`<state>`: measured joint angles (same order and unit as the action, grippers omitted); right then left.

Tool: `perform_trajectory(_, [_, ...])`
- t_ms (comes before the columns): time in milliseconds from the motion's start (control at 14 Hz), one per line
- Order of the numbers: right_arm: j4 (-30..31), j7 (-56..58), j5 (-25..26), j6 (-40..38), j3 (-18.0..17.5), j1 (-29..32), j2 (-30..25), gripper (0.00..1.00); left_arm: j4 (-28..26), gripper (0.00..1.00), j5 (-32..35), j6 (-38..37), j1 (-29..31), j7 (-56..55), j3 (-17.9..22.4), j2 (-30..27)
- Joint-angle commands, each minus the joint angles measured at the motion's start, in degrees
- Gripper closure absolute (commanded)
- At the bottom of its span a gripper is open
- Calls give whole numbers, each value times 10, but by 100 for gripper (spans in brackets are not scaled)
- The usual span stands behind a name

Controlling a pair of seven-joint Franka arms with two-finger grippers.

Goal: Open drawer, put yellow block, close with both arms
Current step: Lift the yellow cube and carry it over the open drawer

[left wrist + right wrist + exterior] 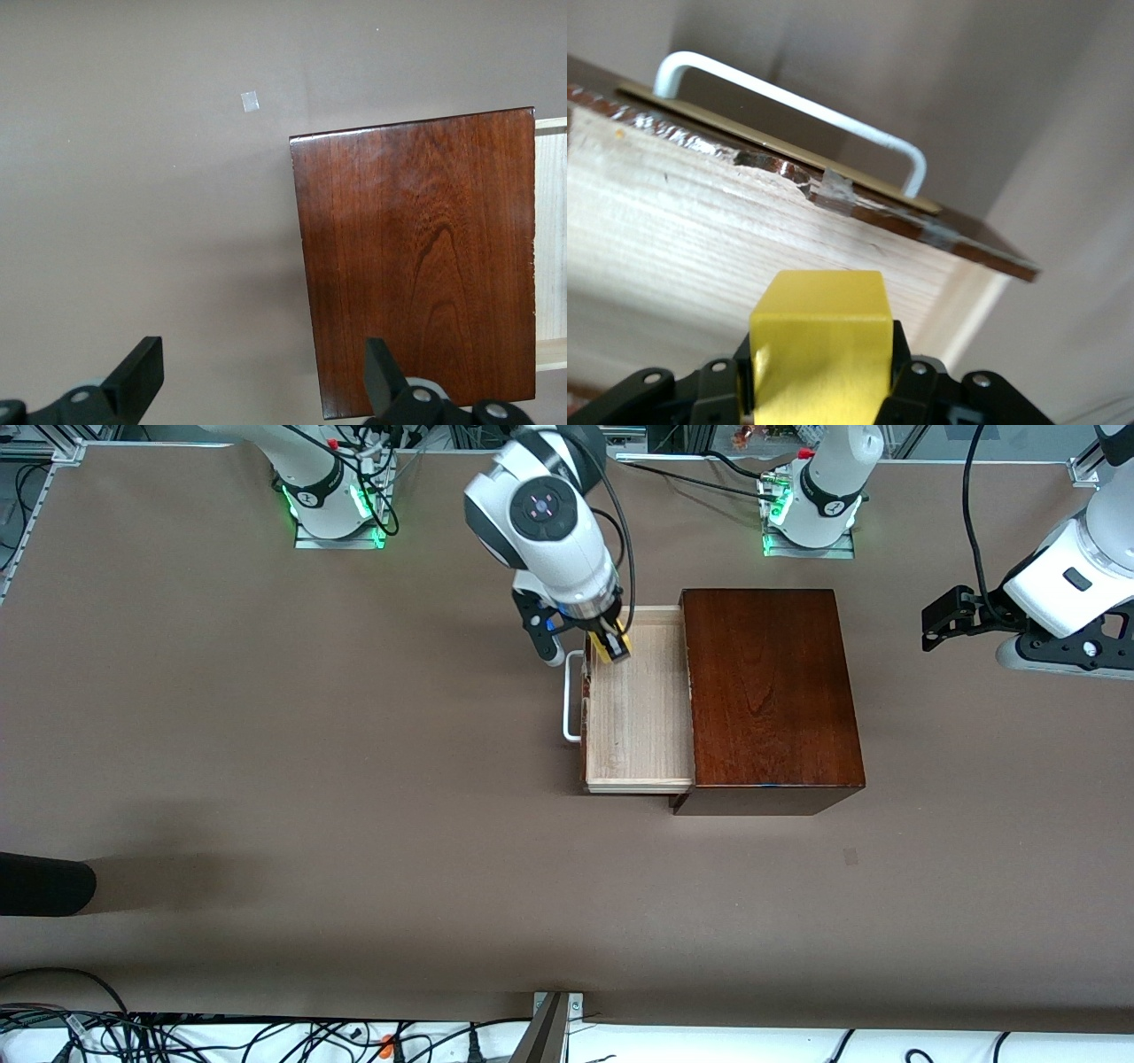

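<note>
Pulled out of the mahogany box (771, 691) on the table (266, 779), the drawer (636, 708) is seen in the front view with its white handle (571, 695) toward the right arm's end. In both the front view and the right wrist view is the yellow block (819, 341) shown clamped in the right gripper (611, 642), over the drawer's pale inside. Waiting over the table at the left arm's end, the left gripper (257, 376) is held spread apart, with the box top in its view.

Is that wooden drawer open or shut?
Open: the drawer is pulled out of the box, its pale inside showing under the right tool.
</note>
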<state>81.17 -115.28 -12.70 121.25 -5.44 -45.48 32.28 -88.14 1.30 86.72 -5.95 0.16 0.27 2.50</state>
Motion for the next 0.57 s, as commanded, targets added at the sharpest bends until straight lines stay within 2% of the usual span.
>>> perform_trajectory(0, [-39,-73,-5,21,6,-7,48,84,2,0,2,4,-1,5,1,-4])
perform_trajectory(358, [-39,-99,26,38,10,-28,81,84,0,0,-9,-3,-1,5,0,-5])
perform_trajectory(430, [-38,-100,26,38,10,-32,81,82,-1,0,-9,-3,-2,5,0,-5])
perform_trajectory(502, [-37,-100,26,38,10,-33,82,75,-1,0,-9,-3,-2,5,0,-5])
